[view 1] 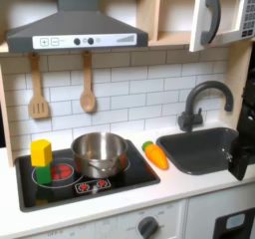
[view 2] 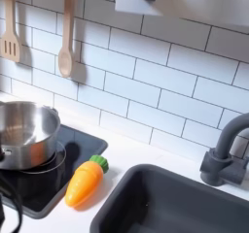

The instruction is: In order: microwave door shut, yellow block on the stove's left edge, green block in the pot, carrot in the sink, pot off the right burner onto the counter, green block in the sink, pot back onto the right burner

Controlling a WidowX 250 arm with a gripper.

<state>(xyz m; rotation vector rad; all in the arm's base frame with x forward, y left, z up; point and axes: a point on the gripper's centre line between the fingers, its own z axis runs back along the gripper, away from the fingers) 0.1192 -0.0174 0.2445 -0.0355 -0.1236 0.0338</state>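
The yellow block sits on top of the green block on the stove's left burner in the first exterior view. The steel pot stands on the right burner. The orange carrot lies on the counter between stove and sink. Up at the right the microwave door hangs swung outward, its dark handle facing the room. My gripper is a dark shape at the first exterior view's right edge, beside the sink; its fingers are in view.
A dark faucet rises behind the sink. A wooden spatula and spoon hang on the tiled wall under the range hood. Thin dark lines cross the second exterior view's lower left corner.
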